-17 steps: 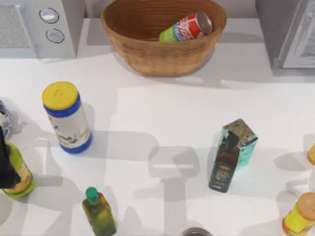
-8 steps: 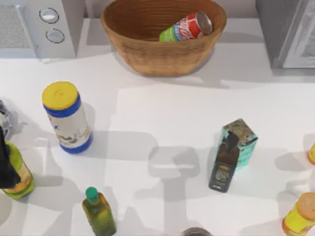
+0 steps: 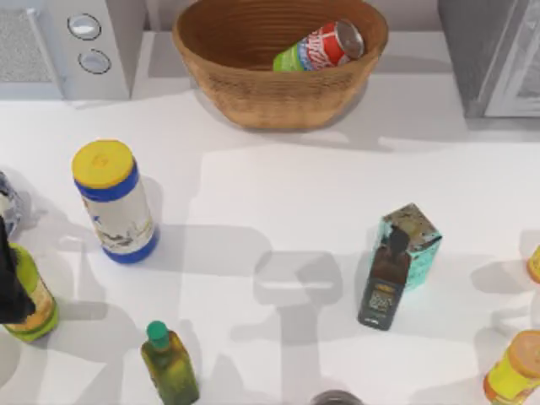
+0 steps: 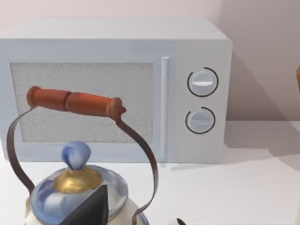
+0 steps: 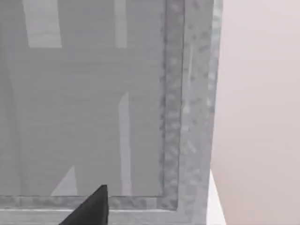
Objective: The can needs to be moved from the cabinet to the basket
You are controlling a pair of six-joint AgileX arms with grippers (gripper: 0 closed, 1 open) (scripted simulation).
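Note:
The red can (image 3: 321,46) with its green band and silver top lies on its side inside the brown wicker basket (image 3: 253,93) at the back middle of the table, leaning against the basket's right inner wall. The grey cabinet (image 3: 489,55) stands at the back right, and the right wrist view looks closely at its paler framed panel (image 5: 93,93). A dark part of my right gripper (image 5: 89,208) shows in front of that panel, holding nothing that I can see. My left gripper (image 3: 8,283) hangs at the table's far left edge, in front of a kettle (image 4: 77,192).
A grey microwave (image 3: 67,46) with two knobs stands back left. A yellow-lidded blue-banded cylinder (image 3: 114,202), a green bottle (image 3: 169,363), a dark bottle (image 3: 384,283) against a teal carton (image 3: 415,240), and yellow jars (image 3: 516,367) are spread over the table.

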